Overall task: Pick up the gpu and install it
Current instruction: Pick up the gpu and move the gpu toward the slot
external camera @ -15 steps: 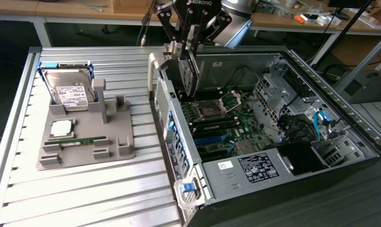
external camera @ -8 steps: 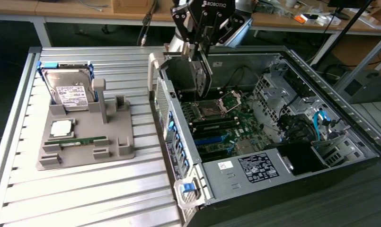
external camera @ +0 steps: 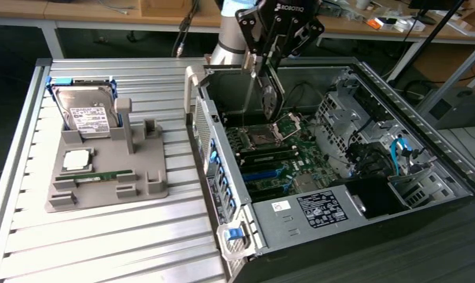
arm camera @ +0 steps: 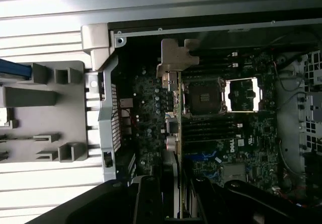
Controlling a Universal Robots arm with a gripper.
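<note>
gripper (arm camera: 177, 206) sits closest to the wrist camera: two black fingers (arm camera: 147, 199) drawn in narrow, one on each face of the gpu (arm camera: 178, 183), with the card clamped between them.

wrist view, looking down on the card:
- the gpu is seen edge-on, a thin line running away from the fingers.
- the silver end bracket (arm camera: 176, 58) is the far end.
- beyond it are the motherboard (arm camera: 146, 108) and open cpu socket (arm camera: 204, 97), inside the case (arm camera: 106, 118).
- a grey fixture (arm camera: 75, 108) lies just outside the case wall.

exterior view, side-on:
- the gripper (external camera: 267, 66) is above the open case (external camera: 202, 112).
- the gpu (external camera: 270, 97) hangs straight below it, held on edge with its long axis near level.
- its upper edge is in the fingers; its lower edge faces down at the motherboard (external camera: 281, 150), near the cpu socket (external camera: 262, 138).
- cannot tell whether the lower edge touches the board.
- the fixture (external camera: 103, 188) is on the slatted table (external camera: 103, 236), at the exterior view's left of the case.
- it carries a hard drive (external camera: 88, 115) standing upright and a ram stick (external camera: 95, 175) lying flat.
</note>
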